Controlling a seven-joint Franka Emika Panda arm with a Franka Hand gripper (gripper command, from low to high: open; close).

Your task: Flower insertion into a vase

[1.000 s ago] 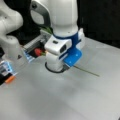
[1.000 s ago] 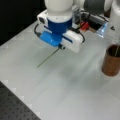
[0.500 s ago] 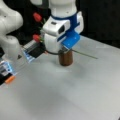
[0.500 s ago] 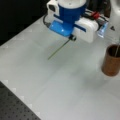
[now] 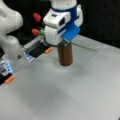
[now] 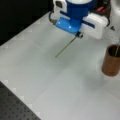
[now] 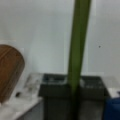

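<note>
A pale grey bench (image 5: 75, 95) is filling both front views, taking soft, even light. Behind it the backdrop (image 5: 100, 17) is lying in near-black shadow — and a dark perforated board (image 6: 15, 107) is edging a front view's bottom left.
</note>
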